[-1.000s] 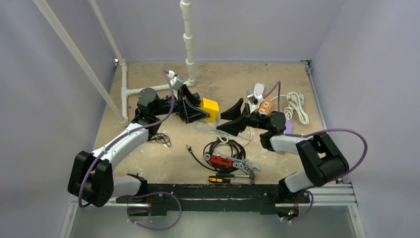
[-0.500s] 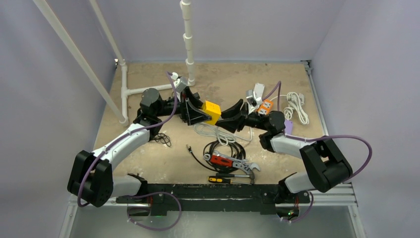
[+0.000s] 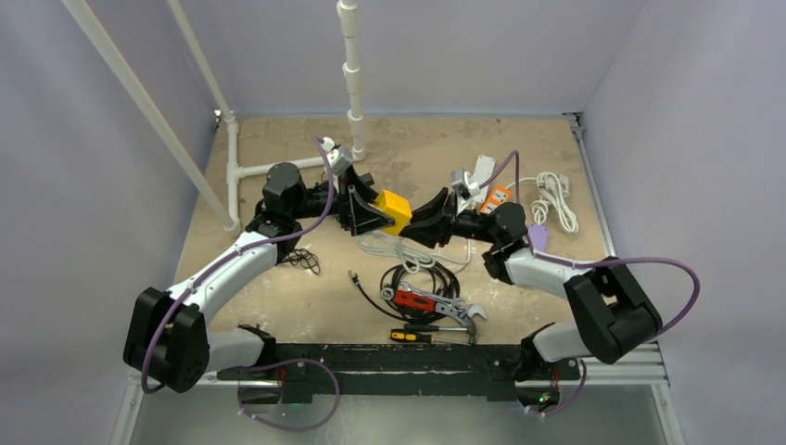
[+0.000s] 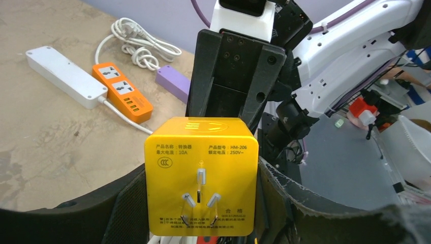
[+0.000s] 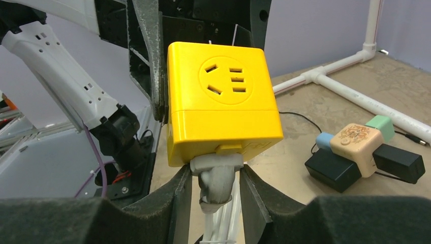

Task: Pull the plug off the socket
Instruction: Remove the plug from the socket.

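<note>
A yellow cube socket [image 3: 393,209] is held off the table between both arms. My left gripper [image 3: 373,215] is shut on its sides; in the left wrist view [image 4: 201,199] the cube's pronged face [image 4: 201,175] fills the space between the fingers. A grey-white plug [image 5: 219,175] sits in the cube's underside [image 5: 223,101], with its white cable [image 3: 399,248] hanging to the table. My right gripper [image 3: 429,222] is closed on that plug, both fingers [image 5: 181,201] touching its sides just under the cube.
An orange power strip [image 4: 122,91], a white power strip [image 4: 61,76] and a purple block [image 4: 173,84] lie at the back right. A coiled black cable with a red wrench [image 3: 426,301] and a screwdriver [image 3: 417,336] lie near. White PVC pipes [image 3: 352,74] stand behind. Small adapters [image 5: 356,145] lie left.
My right gripper has moved slightly beside the yellow socket and narrowed to a grip around the plug. The left arm held the socket nearly still.
</note>
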Controlling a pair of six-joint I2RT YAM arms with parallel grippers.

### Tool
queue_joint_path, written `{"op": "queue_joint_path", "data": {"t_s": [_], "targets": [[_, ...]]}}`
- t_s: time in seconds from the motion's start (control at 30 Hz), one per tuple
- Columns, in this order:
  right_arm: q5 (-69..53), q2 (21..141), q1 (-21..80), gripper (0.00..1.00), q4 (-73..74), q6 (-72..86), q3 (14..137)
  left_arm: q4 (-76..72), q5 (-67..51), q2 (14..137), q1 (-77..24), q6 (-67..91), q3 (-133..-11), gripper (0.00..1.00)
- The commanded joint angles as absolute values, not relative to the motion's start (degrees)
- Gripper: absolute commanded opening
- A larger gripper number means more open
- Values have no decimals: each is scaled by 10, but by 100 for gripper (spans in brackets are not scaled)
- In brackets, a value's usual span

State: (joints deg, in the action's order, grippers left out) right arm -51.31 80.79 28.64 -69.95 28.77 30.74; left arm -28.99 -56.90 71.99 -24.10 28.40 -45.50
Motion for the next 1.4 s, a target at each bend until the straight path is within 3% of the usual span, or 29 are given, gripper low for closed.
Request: {"op": "queue_joint_path", "data": {"t_s": [0.0,0.13,0.77,0.97,1.17,1.37], "targets": [[-483,774,295,0,-702,260,324,-194,-503,688,-246,181,-500,0],[-468,762,301,0,-669,238,329,-169,-472,691,-246,171,-505,0],[-538,666,353,0,-538,73,344,-27,-618,697,-244,78,-568,0],[-465,664,358,0,-542,88,342,-30,-534,677,-244,64,-555,0],[-409,675,364,0,-669,181,302,-83,-424,661,-245,101,-517,0],[-367,674,381,0,-663,179,301,-84,-434,673,-245,105,-520,0]]}}
